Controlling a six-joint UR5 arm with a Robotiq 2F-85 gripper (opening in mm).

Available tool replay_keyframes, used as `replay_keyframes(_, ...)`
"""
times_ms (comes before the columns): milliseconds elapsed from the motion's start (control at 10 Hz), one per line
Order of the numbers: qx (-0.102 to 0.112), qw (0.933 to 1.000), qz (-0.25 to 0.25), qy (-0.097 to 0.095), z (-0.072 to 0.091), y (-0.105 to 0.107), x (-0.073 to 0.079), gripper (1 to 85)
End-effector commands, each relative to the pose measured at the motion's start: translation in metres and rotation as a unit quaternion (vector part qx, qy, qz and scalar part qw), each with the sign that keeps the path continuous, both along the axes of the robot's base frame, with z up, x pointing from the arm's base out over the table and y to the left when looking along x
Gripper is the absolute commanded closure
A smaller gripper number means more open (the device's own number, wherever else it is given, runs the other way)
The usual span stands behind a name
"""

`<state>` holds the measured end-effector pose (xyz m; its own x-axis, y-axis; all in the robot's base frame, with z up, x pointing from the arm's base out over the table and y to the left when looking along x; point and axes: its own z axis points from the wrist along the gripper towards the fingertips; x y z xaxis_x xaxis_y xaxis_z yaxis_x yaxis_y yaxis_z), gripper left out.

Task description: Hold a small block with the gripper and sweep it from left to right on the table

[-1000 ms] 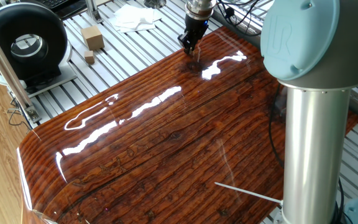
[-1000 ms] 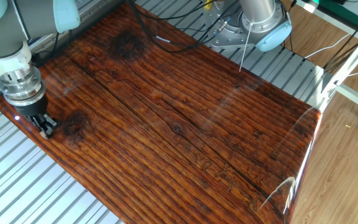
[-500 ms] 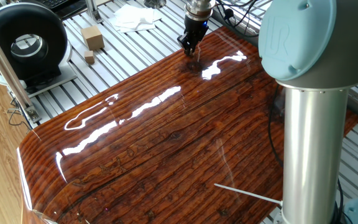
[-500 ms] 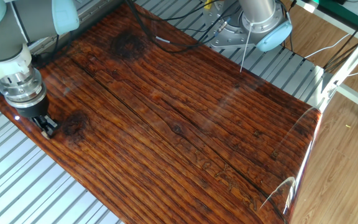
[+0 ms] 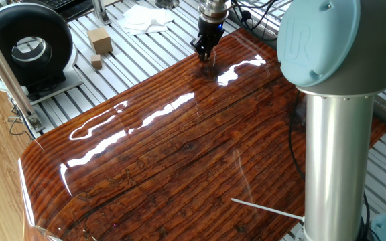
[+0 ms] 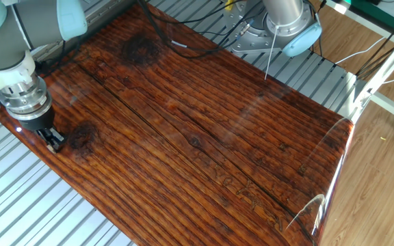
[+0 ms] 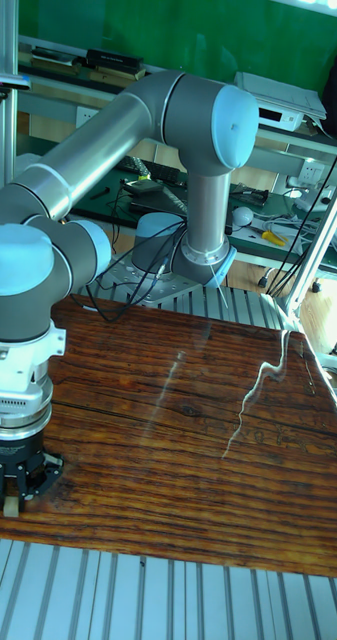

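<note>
Gripping a tiny light-tan wooden cube, the black two-finger hand points straight down at one far corner of the glossy reddish-brown wood-grain tabletop. Fingers are pinched on the cube, which peeks out at the tips w/ its underside at or just above the board; contact can't be confirmed. The vertical wrist probably keeps the cube square to the surface, and the corner start leaves nearly the whole board open for the sweep. In the tall fixed view the hand sits by the near edge. Two bigger tan wooden blocks lie off-board on the grey slatted aluminium base, not involved.
</note>
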<state>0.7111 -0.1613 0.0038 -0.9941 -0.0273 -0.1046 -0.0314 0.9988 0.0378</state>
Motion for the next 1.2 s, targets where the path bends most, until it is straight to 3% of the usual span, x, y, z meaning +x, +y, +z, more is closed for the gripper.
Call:
replay_keyframes(0, 0.009, 1.0, -0.003, 0.002, -0.0004, 0.0029, -0.0007, 84.7)
replay_keyframes(300, 0.031, 0.9995, 0.0, 0.01, 0.0047, 0.0052, -0.0023, 84.7)
replay_keyframes(1100, 0.026, 0.9996, -0.004, 0.01, 0.0024, 0.0067, -0.0003, 84.7)
